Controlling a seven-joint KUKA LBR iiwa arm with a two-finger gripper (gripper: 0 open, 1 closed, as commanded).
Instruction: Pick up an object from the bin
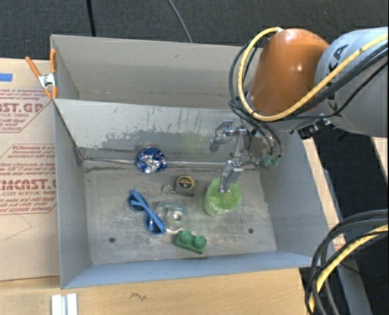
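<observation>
The pale green, see-through round thing (220,202) lies on the floor of the grey bin (115,113), toward its right side. The tool (232,176) stands directly over it with its tip at the thing's top. Whether the tool is open or closed, or has any hold, cannot be told. Just to the left lies a small dark round piece (184,184). Farther left are a blue-and-white ball (151,160) by the back slope, blue glasses (143,210) and, nearest the front wall, a green block (191,241).
</observation>
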